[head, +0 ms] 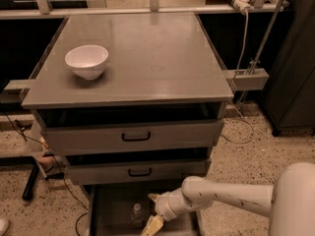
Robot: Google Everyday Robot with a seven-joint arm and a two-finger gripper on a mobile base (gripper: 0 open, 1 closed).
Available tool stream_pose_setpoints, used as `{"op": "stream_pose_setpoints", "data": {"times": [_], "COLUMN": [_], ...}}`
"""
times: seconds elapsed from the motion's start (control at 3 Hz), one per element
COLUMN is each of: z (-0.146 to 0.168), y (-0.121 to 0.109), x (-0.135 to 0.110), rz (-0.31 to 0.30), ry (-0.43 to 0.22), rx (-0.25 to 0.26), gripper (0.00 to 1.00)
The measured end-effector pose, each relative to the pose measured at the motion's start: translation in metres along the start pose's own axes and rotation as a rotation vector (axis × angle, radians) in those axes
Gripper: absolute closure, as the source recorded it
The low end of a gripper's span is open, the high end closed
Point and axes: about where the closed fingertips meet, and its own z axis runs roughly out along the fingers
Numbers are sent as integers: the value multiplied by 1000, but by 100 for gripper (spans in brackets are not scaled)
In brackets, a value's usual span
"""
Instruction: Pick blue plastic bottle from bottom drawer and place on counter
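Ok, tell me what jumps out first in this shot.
A white arm stretches in from the lower right, its gripper low in the open bottom drawer, just right of a small clear bottle. Up on the grey counter, a white bowl sits near the left edge.

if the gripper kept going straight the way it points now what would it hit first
Probably the plastic bottle, standing just beside the gripper, which sits low in the open bottom drawer with fingers apart, pointing toward picture left. Depth is unclear, so it might slip past to the drawer's far wall.
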Motion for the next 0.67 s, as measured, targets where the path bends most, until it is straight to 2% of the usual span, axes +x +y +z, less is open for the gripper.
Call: {"op": "stream_pose_setpoints", "data": {"times": [0.33, 0.67], "z": [8, 23], "y": [-3, -20], "x": [11, 27], "rz": [11, 31], "ry": [-27, -54], "rx": [-4, 29], "gripper": [0, 0]}}
